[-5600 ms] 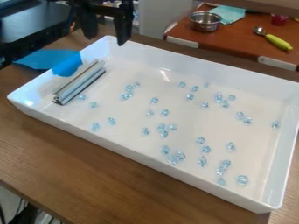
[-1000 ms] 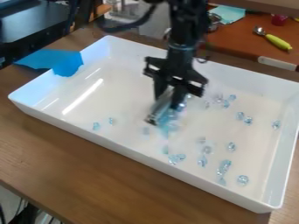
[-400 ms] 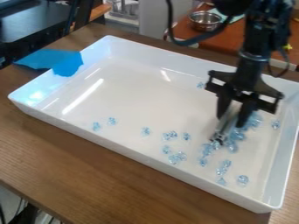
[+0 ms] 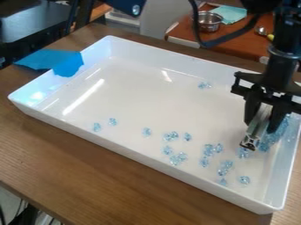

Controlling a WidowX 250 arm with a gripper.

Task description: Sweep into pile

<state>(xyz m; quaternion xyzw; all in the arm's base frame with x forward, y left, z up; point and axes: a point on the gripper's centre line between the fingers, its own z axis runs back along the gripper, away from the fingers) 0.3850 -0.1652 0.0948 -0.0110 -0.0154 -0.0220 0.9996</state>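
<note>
Many pale blue beads (image 4: pixel 274 134) are sitting in a bunch by the right wall of the white tray (image 4: pixel 153 57). The gripper (image 4: pixel 260 127) is squeezing a silver bar (image 4: pixel 254 137) between its two fingers, and the bar is leaning with its low end close to the tray floor. That way it is probably working like a broom, pushing beads and not skipping over them. The wall is maybe helping too, stopping the beads from running off. A couple are lying near the back, two are lying far left, and more are lying along the front, all needing a sweep.
</note>
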